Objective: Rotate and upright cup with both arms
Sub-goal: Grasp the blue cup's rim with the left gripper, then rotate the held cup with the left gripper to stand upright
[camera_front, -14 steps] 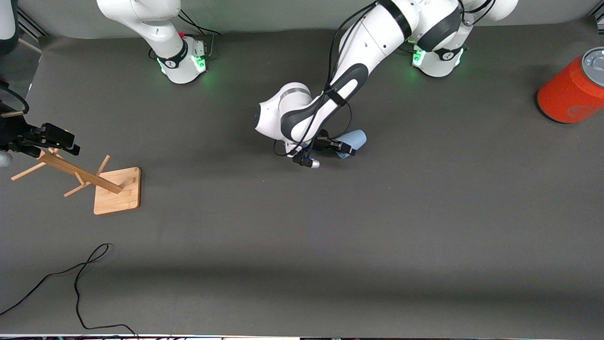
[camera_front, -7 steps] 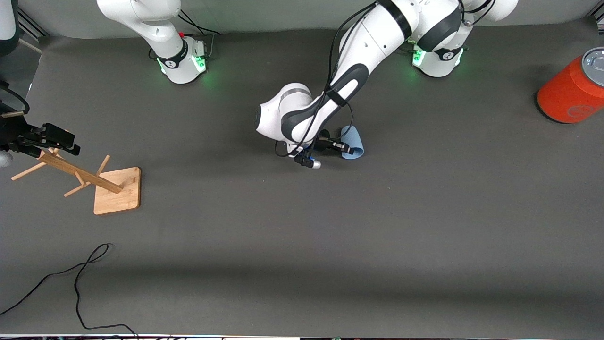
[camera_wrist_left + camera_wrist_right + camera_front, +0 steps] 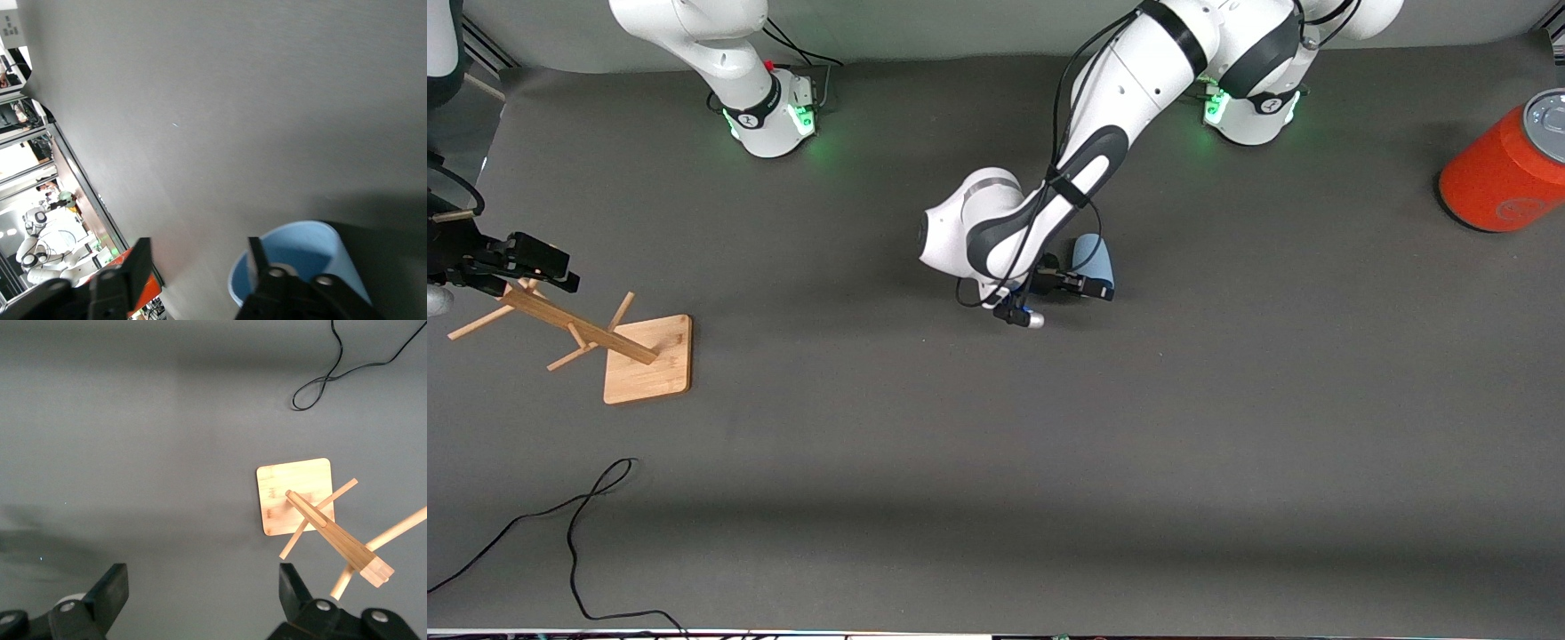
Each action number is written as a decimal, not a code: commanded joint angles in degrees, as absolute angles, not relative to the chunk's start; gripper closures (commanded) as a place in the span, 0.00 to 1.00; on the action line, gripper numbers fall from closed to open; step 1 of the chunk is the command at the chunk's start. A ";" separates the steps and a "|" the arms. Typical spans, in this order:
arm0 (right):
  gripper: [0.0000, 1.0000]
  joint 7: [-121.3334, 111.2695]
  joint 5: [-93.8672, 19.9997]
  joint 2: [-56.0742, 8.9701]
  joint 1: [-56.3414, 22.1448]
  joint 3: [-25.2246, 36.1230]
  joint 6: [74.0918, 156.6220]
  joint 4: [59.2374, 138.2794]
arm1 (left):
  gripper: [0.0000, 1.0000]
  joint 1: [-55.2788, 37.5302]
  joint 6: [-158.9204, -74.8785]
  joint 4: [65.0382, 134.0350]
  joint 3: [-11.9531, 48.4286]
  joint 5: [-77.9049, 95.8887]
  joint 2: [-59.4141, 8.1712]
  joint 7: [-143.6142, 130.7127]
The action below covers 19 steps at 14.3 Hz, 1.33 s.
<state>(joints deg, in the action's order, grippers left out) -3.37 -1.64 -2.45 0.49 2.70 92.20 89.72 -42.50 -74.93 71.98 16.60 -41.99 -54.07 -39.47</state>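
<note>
Beside the cup [image 3: 1094, 256], left gripper [image 3: 1089, 289], open.

Robotics lab. 2 white arms [image 3: 1103, 133] bolted by green-lit bases [image 3: 783, 120] at 12 o'clock on a grey-matted tabletop [image 3: 1049, 462]. Loose black cable [image 3: 574, 524] at 7 o'clock. Left wrist view shows metal framing [image 3: 73, 180] and another white robot [image 3: 37, 250] off the tabletop.
</note>
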 commanded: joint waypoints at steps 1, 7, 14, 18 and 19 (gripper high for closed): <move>0.00 -4.66 -0.97 -1.93 0.09 2.90 92.55 90.26 | 0.00 -42.72 -74.09 72.07 14.34 -42.37 -53.09 -39.11; 0.00 -4.66 -0.88 -1.93 0.09 2.90 92.55 90.26 | 0.03 -37.18 -72.07 71.10 12.66 -35.52 -52.82 -46.38; 0.00 -4.66 -0.88 -1.93 0.09 2.90 92.55 90.35 | 0.03 -35.42 -73.56 70.23 12.74 -22.51 -52.91 -60.28; 0.00 -4.66 -0.88 -1.93 0.09 2.90 92.55 90.35 | 0.03 -36.12 -72.95 70.14 13.09 -19.60 -52.56 -65.10; 0.00 -4.66 -0.88 -1.93 0.09 2.90 92.55 90.35 | 0.04 -36.38 -72.95 70.14 13.36 -19.51 -52.47 -66.08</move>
